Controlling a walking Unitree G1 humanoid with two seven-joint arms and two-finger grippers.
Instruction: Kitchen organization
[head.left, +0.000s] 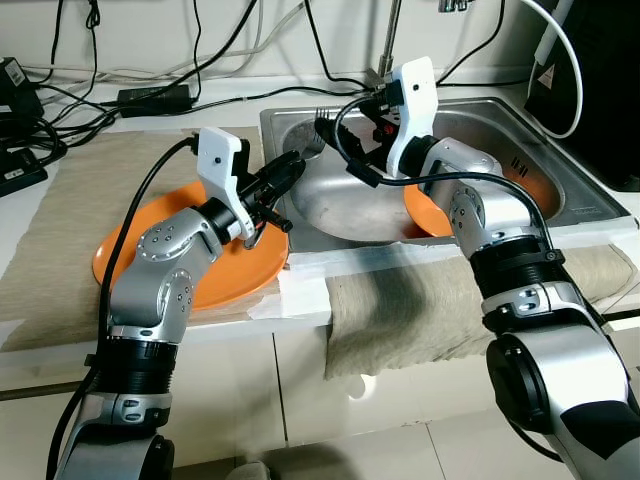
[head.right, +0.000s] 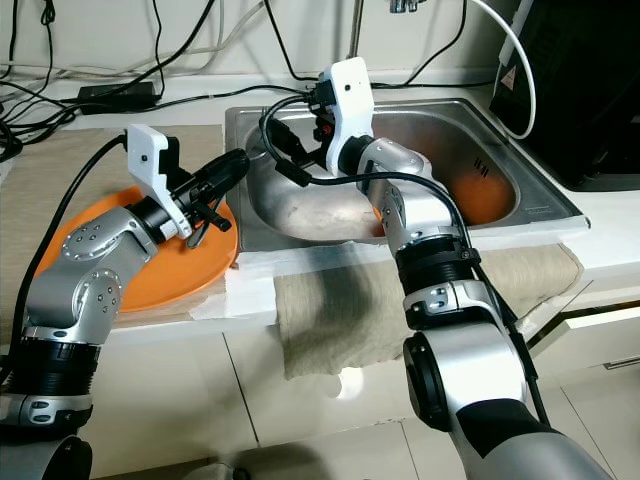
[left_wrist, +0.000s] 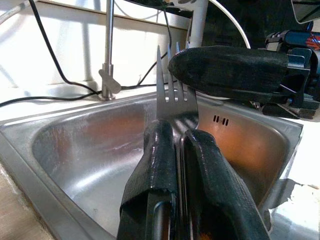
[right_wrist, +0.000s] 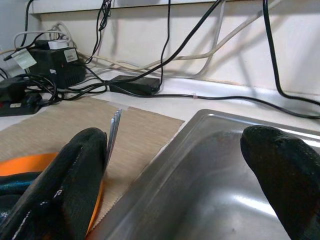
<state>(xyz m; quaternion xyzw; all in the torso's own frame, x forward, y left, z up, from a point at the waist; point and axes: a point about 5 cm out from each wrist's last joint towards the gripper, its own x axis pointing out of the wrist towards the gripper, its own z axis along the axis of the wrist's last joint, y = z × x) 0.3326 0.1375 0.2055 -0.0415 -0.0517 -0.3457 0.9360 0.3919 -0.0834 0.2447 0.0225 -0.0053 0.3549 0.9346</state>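
Observation:
My left gripper is shut on a metal fork, held over the left rim of the steel sink with its tines pointing out over the basin. My right gripper is open and reaches in from the right side of the sink; one finger lies right beside the tines. In the right wrist view the tines stand edge-on next to one finger. An orange plate lies on the beige cloth below the left arm. A second orange plate lies in the sink under the right arm.
A faucet stands behind the sink. Black cables and power adapters run along the back of the counter. A beige cloth hangs over the counter's front edge. A black appliance stands at the far right.

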